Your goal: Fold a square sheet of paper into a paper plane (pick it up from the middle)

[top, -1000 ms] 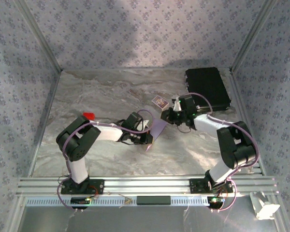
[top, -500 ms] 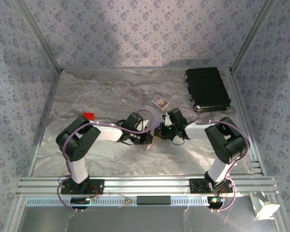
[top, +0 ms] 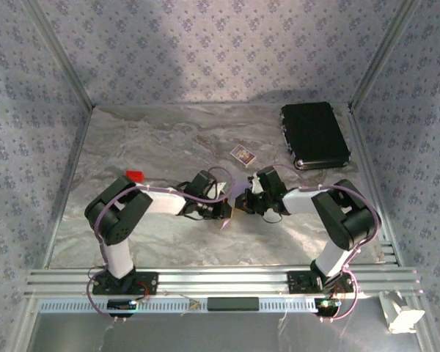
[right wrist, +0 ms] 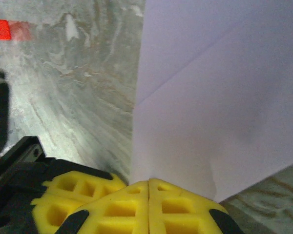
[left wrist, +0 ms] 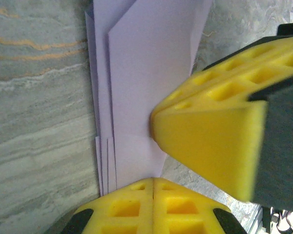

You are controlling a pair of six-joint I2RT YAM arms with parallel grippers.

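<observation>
Two grippers meeting mid-way across grey marbled table (top: 154,139) | left gripper (left wrist: 153,181): fingers pressed together, tips at end of folded pale lilac paper sheet (left wrist: 146,73), long axis straight ahead | right gripper (right wrist: 149,183): fingers pressed together at sheet corner | pinch unconfirmed

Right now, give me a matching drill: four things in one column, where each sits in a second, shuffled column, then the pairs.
Things:
1. black case
2. red block
3. patterned card
4. lilac paper

Places:
A. clamped in the left fingers and under the right fingers
B. far right corner of the table
C. left half of the table
D. middle of the table, just beyond the fingers

Pairs: 1-B, 2-C, 3-D, 4-A
</observation>
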